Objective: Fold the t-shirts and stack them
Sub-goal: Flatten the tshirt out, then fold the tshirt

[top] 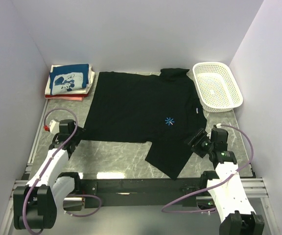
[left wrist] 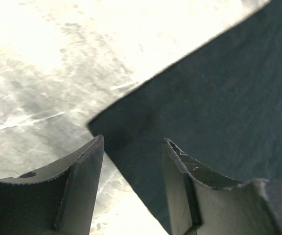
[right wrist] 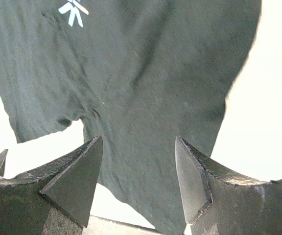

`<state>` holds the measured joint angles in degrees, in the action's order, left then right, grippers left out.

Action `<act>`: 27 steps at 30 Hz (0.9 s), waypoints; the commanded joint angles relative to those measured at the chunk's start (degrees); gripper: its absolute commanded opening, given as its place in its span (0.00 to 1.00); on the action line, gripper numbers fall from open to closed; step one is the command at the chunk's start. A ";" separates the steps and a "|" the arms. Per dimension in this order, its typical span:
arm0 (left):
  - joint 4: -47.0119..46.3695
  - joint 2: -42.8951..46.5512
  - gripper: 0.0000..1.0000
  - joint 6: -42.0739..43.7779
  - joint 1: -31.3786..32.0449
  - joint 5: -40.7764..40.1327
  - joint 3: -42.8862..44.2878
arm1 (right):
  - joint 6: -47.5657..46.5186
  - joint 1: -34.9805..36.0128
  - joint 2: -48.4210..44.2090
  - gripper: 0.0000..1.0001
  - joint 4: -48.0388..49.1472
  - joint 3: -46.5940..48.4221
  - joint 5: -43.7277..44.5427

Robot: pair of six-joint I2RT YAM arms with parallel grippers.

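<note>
A black short-sleeved t-shirt (top: pixel 141 110) lies spread flat on the marble table, with a small blue-white logo (top: pixel 169 121). Its near sleeve points toward the front edge. My left gripper (top: pixel 78 131) is open at the shirt's left bottom corner; in the left wrist view the corner (left wrist: pixel 131 137) lies between the open fingers. My right gripper (top: pixel 196 139) is open beside the shirt's right edge; in the right wrist view the sleeve cloth (right wrist: pixel 146 147) spreads between and beyond the fingers. A folded stack with a blue-and-white printed shirt (top: pixel 68 78) on top of white and red ones sits at the back left.
A white perforated plastic basket (top: pixel 218 86) stands at the back right. White walls close in the left, back and right. The black rail of the arm bases (top: pixel 141 186) runs along the near edge.
</note>
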<state>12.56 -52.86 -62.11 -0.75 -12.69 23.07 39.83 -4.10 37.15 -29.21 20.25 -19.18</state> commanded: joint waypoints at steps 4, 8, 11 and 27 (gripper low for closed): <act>0.36 -5.14 0.55 -4.69 3.12 -7.26 0.75 | -0.11 0.58 0.56 0.67 -4.71 0.76 -0.86; 0.36 -8.74 0.55 -6.62 4.71 -8.76 1.01 | 0.07 1.63 2.31 0.67 -3.40 -0.12 -0.95; 1.15 -10.41 0.56 -8.11 5.76 -10.68 1.45 | 1.82 6.27 4.94 0.67 -1.91 -0.74 1.32; -3.24 -15.70 0.01 -7.24 6.20 -13.94 2.60 | 10.53 22.81 3.19 0.65 -7.08 -2.85 11.53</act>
<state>9.50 -69.23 -69.67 5.23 -24.91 24.77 49.10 17.15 40.75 -33.01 18.26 -10.94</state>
